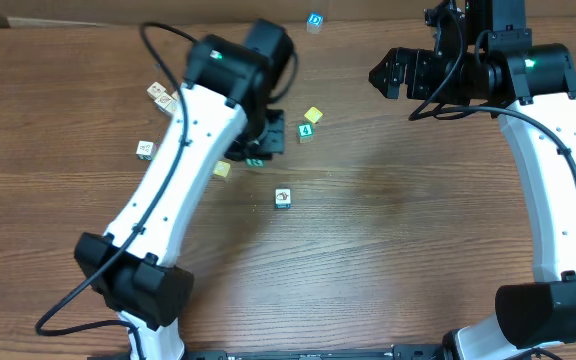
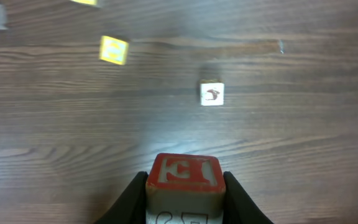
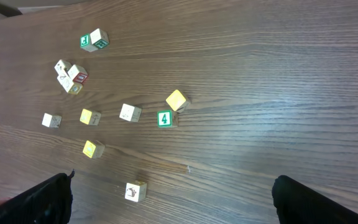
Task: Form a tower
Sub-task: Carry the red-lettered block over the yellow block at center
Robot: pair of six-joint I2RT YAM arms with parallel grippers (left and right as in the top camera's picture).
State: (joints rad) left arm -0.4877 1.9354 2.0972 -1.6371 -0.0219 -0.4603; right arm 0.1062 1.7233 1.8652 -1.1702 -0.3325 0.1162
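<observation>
Tower not yet formed: the cubes lie loose on the table (image 1: 398, 250). Landmark is the white pictured cube (image 1: 283, 197), which sits alone.

Left gripper (image 2: 184, 194) is clamped on a red-lettered cube (image 2: 183, 171), near the white pictured cube on its far-left side. Only the left wrist view shows this grip clearly; overhead, the arm covers most of it.

Right gripper (image 1: 378, 72) has its jaws spread wide with nothing between them, well apart to the far right of the white pictured cube.

A yellow cube (image 1: 313, 115) and a green cube (image 1: 306, 130) touch each other just beyond the white pictured cube. The right wrist view reads the green one as "4".

A second yellow cube (image 1: 221, 168) lies left of the white pictured cube, partly under the left arm. A blue cube (image 1: 315, 20) is well beyond it, at the table's far edge. A bunch of pale cubes (image 1: 163, 96) is far-left of it, too small to tell whether they are piled.
</observation>
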